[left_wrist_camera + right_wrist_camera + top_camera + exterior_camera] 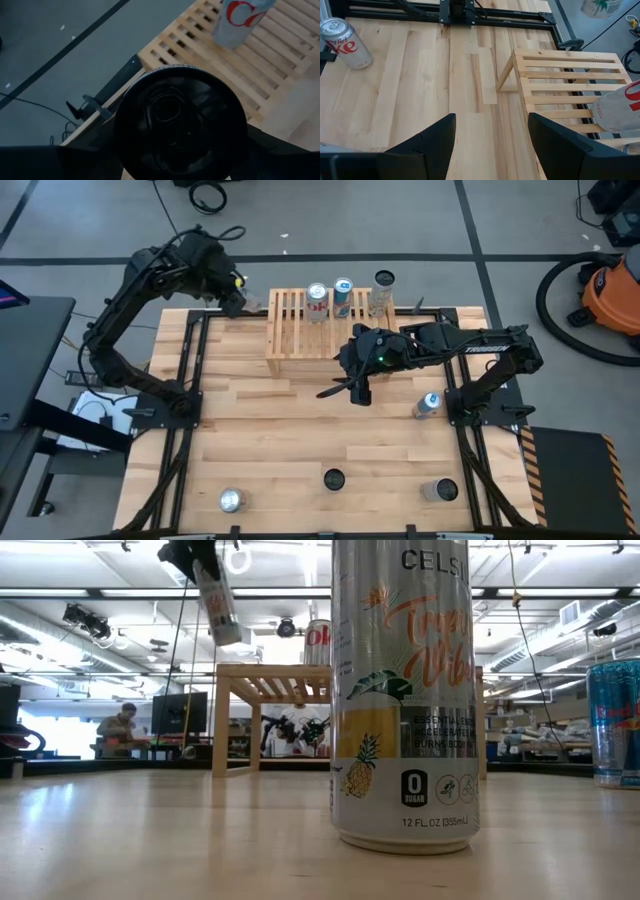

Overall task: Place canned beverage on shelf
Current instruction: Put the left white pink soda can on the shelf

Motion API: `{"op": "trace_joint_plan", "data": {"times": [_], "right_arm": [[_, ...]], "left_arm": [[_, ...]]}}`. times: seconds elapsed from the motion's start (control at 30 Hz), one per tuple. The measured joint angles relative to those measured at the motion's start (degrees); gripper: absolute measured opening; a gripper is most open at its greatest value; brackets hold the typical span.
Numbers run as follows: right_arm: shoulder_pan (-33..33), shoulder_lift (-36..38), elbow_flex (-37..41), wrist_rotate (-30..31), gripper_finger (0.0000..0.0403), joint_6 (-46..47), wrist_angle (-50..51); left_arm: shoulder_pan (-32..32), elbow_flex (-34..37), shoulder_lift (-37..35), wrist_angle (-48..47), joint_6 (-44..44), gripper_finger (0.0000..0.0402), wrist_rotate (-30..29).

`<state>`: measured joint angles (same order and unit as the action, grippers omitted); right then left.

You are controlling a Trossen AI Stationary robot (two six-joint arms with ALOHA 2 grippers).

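The left claw (236,290) pinches a can (180,125) off the shelf's (290,330) left far corner, held high so it can travel over the slats to the open left end. Three cans (317,302) already stand along the shelf's far edge. The right claw (352,387) hangs spread and empty over the surface (260,430), just near of the shelf.

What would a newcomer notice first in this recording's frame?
The tall Celsius can fills the low view, close to the camera at the table's front. Behind it, the left end effector holds a can in the air beside the shelf, which already carries three cans. The right end effector hangs open in front of the shelf.
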<state>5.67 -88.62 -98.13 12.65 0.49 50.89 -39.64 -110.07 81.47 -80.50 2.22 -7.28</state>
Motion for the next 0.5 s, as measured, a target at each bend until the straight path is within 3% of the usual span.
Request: {"op": "trace_joint_plan", "data": {"times": [0.5], "right_arm": [[-0.04, -0.02, 0.00, -0.09, 0.0257, 0.00, -0.24]], "left_arm": [[4.94, -9.30, 13.24, -0.50, 1.68, 0.0263, 0.26]]}}
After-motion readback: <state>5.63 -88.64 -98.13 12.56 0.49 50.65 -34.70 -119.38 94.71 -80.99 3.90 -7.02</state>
